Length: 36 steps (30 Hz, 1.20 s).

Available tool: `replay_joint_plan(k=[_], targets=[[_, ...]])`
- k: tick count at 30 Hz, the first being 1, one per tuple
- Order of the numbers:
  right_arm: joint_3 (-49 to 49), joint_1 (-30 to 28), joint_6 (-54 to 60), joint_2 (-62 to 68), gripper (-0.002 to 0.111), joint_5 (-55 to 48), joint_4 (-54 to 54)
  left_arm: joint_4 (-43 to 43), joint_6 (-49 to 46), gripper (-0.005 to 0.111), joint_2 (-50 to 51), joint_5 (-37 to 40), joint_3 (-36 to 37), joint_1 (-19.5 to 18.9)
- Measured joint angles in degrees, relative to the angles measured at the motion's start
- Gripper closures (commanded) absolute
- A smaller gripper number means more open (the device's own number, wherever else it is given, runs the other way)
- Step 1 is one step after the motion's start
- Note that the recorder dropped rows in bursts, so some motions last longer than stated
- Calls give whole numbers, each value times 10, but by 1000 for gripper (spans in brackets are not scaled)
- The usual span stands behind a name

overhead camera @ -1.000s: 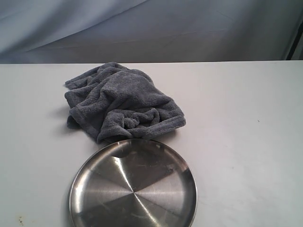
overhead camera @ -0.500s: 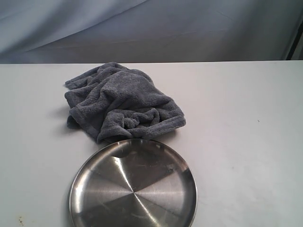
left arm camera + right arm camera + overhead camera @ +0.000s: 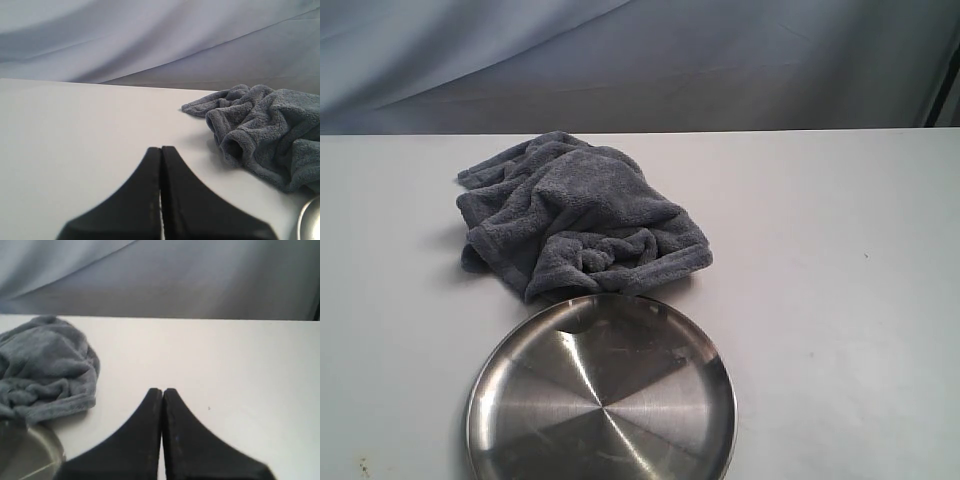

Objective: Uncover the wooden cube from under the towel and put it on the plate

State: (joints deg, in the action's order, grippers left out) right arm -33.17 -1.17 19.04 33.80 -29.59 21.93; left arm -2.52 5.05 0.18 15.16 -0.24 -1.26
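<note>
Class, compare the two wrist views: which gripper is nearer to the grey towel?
Left, probably. The left gripper, shut, points past the towel, which looms large close beside it; the right gripper, also shut, sees it smaller and farther off.

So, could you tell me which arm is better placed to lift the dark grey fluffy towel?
Probably the left: the towel lies left of centre and looks nearer the left gripper than the right gripper.

Towel [image 3: 575, 215]: dark grey terry, crumpled into a bunched heap on the desk [image 3: 820, 250], hems rolled over. Plate [image 3: 600, 390]: round shiny steel, shallow rim, flat and upright, just in front of the towel; far rim beside its hem, contact unclear.
</note>
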Motion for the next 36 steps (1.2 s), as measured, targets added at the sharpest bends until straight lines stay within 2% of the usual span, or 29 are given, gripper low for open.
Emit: replay_joint_plan(k=[4,8,23,36], targets=[[-48,0,83,69,108,-70,55,0,0,107,0,0,0,0],[-90,0,105,140,108,-126,67,0,0,107,0,0,0,0],[-196,7,149,314,108,-183,84,0,0,107,0,0,0,0],[-292,153,124,478,108,-194,27,0,0,107,0,0,0,0]])
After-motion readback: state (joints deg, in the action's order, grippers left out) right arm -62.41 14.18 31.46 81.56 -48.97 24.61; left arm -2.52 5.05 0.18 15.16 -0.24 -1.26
